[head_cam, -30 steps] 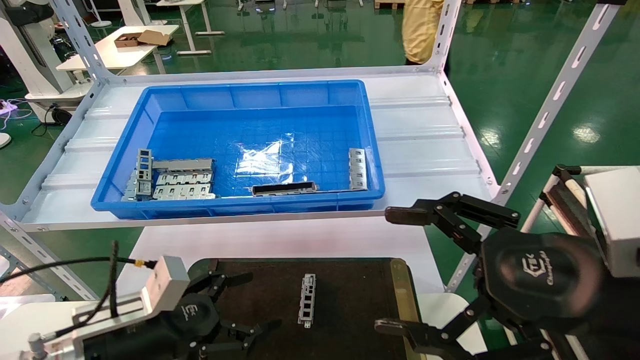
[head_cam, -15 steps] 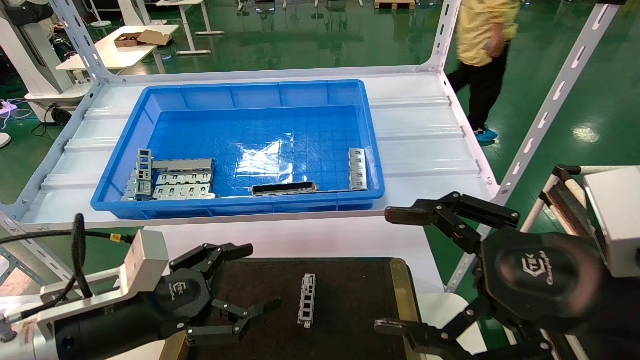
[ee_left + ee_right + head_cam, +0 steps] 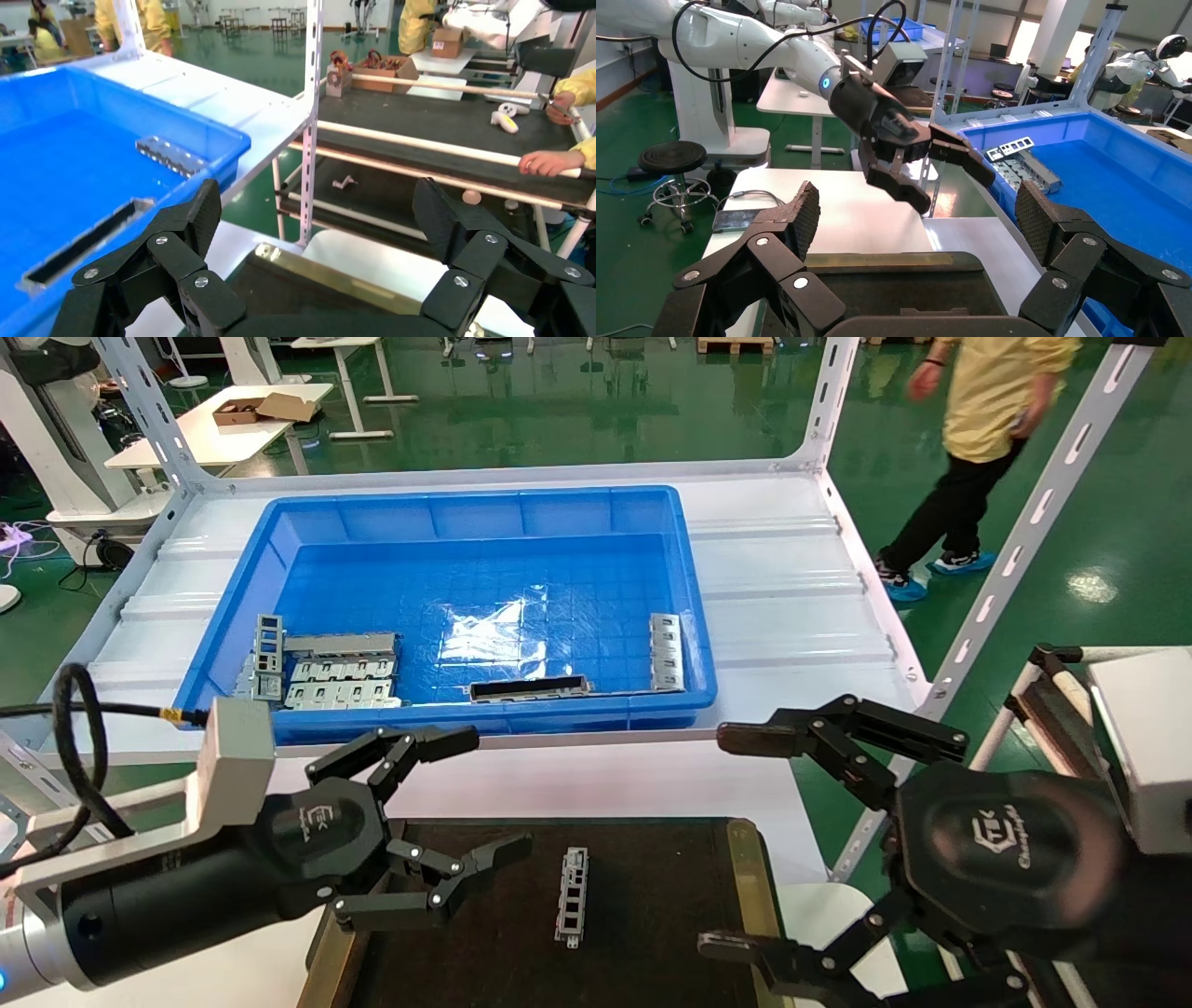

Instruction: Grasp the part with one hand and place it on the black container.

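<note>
One silver ladder-like part (image 3: 572,894) lies flat on the black container (image 3: 652,896), near its middle. Another such part (image 3: 665,652) lies at the right end of the blue bin (image 3: 466,514), and it also shows in the left wrist view (image 3: 169,154). A third one (image 3: 269,645) rests at the bin's left. My left gripper (image 3: 489,794) is open and empty, raised above the container's left part, just in front of the shelf edge. My right gripper (image 3: 726,840) is open and empty, at the container's right side.
A dark channel strip (image 3: 529,688) and wider grey plates (image 3: 340,682) lie along the bin's near wall. White perforated shelf posts (image 3: 1024,533) stand to the right. A person in yellow (image 3: 987,421) walks behind the shelf. A brass strip runs along the container's right edge.
My left gripper has risen from low over the container's left edge, staying open. The right arm has not moved. The person walked to the right.
</note>
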You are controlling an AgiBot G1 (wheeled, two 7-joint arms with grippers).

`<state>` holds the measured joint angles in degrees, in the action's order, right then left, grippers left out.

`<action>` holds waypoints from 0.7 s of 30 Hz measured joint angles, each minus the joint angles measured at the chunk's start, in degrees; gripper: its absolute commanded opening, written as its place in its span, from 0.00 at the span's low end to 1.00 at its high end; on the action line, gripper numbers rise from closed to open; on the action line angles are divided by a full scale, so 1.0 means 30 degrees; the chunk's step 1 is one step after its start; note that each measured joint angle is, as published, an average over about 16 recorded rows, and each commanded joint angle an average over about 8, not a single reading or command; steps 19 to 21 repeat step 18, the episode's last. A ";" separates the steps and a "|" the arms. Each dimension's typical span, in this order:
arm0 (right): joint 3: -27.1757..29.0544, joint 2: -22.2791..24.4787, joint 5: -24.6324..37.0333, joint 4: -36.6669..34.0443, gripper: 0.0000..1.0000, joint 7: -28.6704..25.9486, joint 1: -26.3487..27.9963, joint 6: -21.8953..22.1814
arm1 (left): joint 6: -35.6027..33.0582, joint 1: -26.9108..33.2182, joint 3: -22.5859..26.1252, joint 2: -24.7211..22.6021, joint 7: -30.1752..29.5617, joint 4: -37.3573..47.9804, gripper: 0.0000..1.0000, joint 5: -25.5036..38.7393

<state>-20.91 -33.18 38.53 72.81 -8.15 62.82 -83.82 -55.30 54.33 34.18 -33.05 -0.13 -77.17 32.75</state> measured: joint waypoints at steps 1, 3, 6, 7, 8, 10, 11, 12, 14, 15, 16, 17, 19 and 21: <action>0.0000 0.0000 0.0000 0.0000 1.00 0.0000 0.0000 0.0000 | -0.0051 0.0056 -0.0043 -0.0003 0.0005 -0.0010 1.00 -0.0052; -0.0001 0.0000 0.0000 0.0000 1.00 0.0000 0.0000 0.0000 | -0.0152 0.0166 -0.0126 -0.0008 0.0021 -0.0033 1.00 -0.0150; -0.0001 0.0001 -0.0001 0.0000 1.00 0.0001 0.0000 0.0001 | -0.0308 0.0322 -0.0241 0.0002 0.0043 -0.0069 1.00 -0.0279; -0.0002 0.0001 -0.0001 0.0000 1.00 0.0001 0.0000 0.0001 | -0.0362 0.0374 -0.0277 0.0009 0.0051 -0.0082 1.00 -0.0317; -0.0002 0.0001 -0.0001 0.0000 1.00 0.0001 0.0000 0.0001 | -0.0419 0.0427 -0.0313 0.0017 0.0060 -0.0094 1.00 -0.0352; -0.0002 0.0001 -0.0002 0.0000 1.00 0.0001 0.0001 0.0001 | -0.0536 0.0538 -0.0379 0.0034 0.0077 -0.0116 1.00 -0.0414; -0.0003 0.0001 -0.0002 0.0000 1.00 0.0001 0.0001 0.0001 | -0.0594 0.0595 -0.0409 0.0042 0.0082 -0.0126 1.00 -0.0443; -0.0003 0.0001 -0.0002 0.0000 1.00 0.0001 0.0001 0.0001 | -0.0620 0.0622 -0.0427 0.0045 0.0085 -0.0133 1.00 -0.0460; -0.0003 0.0001 -0.0002 0.0000 1.00 0.0001 0.0001 0.0001 | -0.0677 0.0677 -0.0458 0.0052 0.0092 -0.0145 1.00 -0.0490; -0.0003 0.0001 -0.0002 0.0000 1.00 0.0001 0.0001 0.0001 | -0.0708 0.0705 -0.0473 0.0056 0.0095 -0.0152 1.00 -0.0504; -0.0003 0.0001 -0.0002 0.0000 1.00 0.0002 0.0001 0.0001 | -0.0740 0.0733 -0.0487 0.0059 0.0099 -0.0157 1.00 -0.0516; -0.0003 0.0001 -0.0002 0.0000 1.00 0.0002 0.0001 0.0001 | -0.0774 0.0763 -0.0501 0.0064 0.0104 -0.0163 1.00 -0.0529; -0.0003 0.0001 -0.0002 0.0000 1.00 0.0002 0.0001 0.0001 | -0.0808 0.0793 -0.0516 0.0069 0.0107 -0.0168 1.00 -0.0542; -0.0003 0.0001 -0.0002 0.0000 1.00 0.0002 0.0001 0.0001 | -0.0808 0.0793 -0.0516 0.0069 0.0107 -0.0168 1.00 -0.0542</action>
